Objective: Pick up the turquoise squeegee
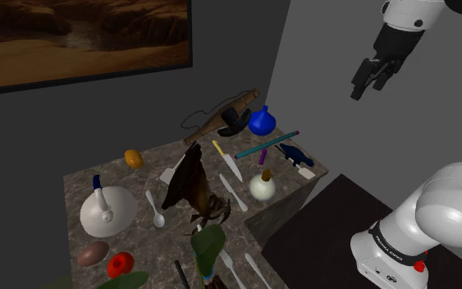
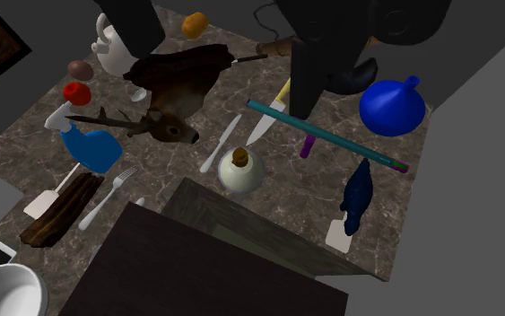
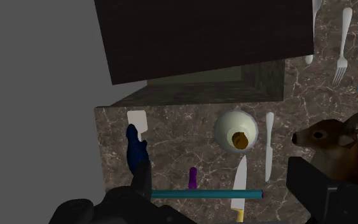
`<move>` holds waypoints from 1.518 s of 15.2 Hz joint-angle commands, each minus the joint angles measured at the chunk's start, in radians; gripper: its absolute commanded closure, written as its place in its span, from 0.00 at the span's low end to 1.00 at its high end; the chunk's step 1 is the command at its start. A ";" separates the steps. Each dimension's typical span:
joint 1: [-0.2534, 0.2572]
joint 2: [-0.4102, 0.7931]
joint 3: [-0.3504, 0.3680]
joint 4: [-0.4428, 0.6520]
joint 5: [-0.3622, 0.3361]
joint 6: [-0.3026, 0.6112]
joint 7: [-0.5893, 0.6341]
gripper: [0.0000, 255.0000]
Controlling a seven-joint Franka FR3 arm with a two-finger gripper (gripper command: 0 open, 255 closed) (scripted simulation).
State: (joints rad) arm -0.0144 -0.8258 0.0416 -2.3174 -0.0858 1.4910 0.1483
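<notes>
Shoulder view: your desk [image 1: 81,193] is a dark marbled stone slab set into a corner of plain grey walls, with a framed brown landscape picture [image 1: 81,33] hanging above it. The dark box stand [image 1: 319,230] adjoins the desk's near edge. The turquoise squeegee [image 1: 267,143] lies flat toward the desk's far right corner: a thin straight bar with a short purple stub at its middle. It sits between a glossy blue funnel-shaped vessel [image 1: 262,121] and a round cream bottle [image 1: 263,185] with a cork. Your gripper [image 1: 368,86] hangs high above and to the right of the desk, fingers parted and holding nothing. Second exterior view: the squeegee [image 2: 349,143] runs diagonally across the veined stone. The blue vessel [image 2: 391,106] is just beyond it, and a dark blue animal figure lies over a white spatula near the desk edge. A brown deer head [image 2: 165,126] with antlers lies well to the left. Wrist view: the black fingers [image 3: 333,197] stand wide apart and clasp nothing. The squeegee [image 3: 206,194] shows below, between them. The yellow-handled knife [image 3: 240,191] crosses it near one end, and the cream bottle [image 3: 236,130] and a plain white table knife [image 3: 269,146] lie beyond it.
</notes>
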 commanded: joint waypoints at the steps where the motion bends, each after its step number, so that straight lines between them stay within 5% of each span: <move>1: 0.000 0.000 0.000 0.000 0.000 0.000 0.000 0.00; 12: -0.099 0.279 0.079 -0.097 0.113 0.337 0.383 0.00; 23: -0.179 0.663 0.111 -0.049 0.178 0.660 0.715 0.00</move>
State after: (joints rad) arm -0.1864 -0.2066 0.1515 -2.3822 0.0880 2.1221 0.8310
